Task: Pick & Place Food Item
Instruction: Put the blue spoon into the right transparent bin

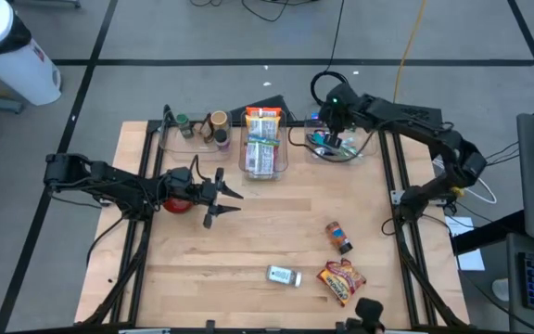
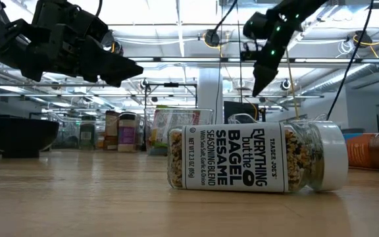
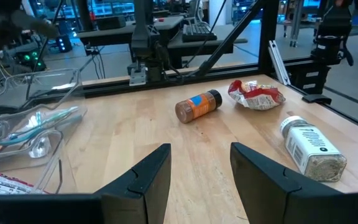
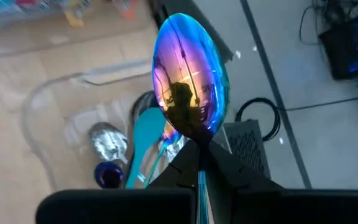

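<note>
Three food items lie on the near right of the table: a seasoning jar [image 1: 284, 276] on its side, a brown spice bottle [image 1: 339, 237] and a red snack bag [image 1: 341, 280]. My left gripper [image 1: 228, 204] hovers open over the table's left middle with nothing between its fingers. It points toward the bottle [image 3: 197, 106], the bag [image 3: 257, 94] and the jar [image 3: 312, 149]. My right gripper [image 1: 327, 139] is at the far right, above a clear container [image 1: 360, 153], shut on an iridescent spoon [image 4: 188, 74]. My right gripper pinches the spoon's handle [image 4: 196, 138] just behind the bowl, between its two fingers. The bowl sticks out past the fingertips. The fingers slant down from the table's right side. The spoon is lifted clear, above the clear container.
Three clear containers line the far edge: the left one [image 1: 193, 134] with jars, the middle one [image 1: 262, 144] with packets, the right one [image 4: 36, 106] with teal utensils [image 4: 142, 149]. A red object [image 1: 176, 204] sits under my left arm. Bare wood lies at the table's centre.
</note>
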You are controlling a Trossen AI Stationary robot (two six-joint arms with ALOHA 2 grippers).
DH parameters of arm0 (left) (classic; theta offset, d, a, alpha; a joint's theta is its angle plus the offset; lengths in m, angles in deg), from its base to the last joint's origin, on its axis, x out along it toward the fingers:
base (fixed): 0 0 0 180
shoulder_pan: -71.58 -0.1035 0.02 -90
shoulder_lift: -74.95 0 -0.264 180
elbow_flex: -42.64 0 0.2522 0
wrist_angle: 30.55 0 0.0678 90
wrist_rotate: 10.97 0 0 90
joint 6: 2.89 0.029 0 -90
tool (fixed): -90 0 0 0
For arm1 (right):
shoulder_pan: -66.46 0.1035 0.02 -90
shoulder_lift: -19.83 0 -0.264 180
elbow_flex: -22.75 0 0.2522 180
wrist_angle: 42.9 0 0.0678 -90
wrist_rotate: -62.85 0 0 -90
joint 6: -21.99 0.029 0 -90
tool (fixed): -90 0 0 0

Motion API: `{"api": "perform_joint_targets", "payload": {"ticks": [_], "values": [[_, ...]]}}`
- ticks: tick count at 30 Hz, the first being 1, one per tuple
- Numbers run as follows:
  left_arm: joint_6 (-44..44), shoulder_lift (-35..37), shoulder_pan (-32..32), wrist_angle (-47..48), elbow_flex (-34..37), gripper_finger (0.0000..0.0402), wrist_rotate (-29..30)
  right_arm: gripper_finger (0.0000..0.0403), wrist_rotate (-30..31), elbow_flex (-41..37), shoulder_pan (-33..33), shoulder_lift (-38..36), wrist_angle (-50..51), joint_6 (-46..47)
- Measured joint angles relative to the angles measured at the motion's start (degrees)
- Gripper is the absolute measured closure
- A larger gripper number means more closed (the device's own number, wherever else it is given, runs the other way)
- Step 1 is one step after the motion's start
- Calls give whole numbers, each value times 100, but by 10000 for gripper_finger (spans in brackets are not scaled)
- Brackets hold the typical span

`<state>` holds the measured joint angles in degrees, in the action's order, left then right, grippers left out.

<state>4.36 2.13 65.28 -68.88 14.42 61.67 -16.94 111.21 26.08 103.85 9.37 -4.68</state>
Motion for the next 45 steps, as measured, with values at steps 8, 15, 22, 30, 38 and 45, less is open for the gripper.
{"api": "perform_joint_targets", "payload": {"ticks": [8, 15, 22, 30, 38, 45], "values": [[4, 2, 0, 81, 0, 231, 104, 402, 2, -2, -114, 898, -111, -148], [79, 0, -4, 118, 0, 231, 199, 402, 1, -4, -206, 1450, 55, -152], [100, 0, -4, 151, 0, 231, 268, 402, -6, -4, -201, 1845, 97, -150], [82, 1, -4, 153, 0, 231, 270, 400, -54, -5, -201, 2110, 160, -120], [82, 0, -4, 168, 0, 231, 270, 394, -149, -7, -201, 2107, 120, 54], [85, 2, -4, 166, 0, 231, 271, 345, -115, -7, -193, 2075, 26, 82]]}}
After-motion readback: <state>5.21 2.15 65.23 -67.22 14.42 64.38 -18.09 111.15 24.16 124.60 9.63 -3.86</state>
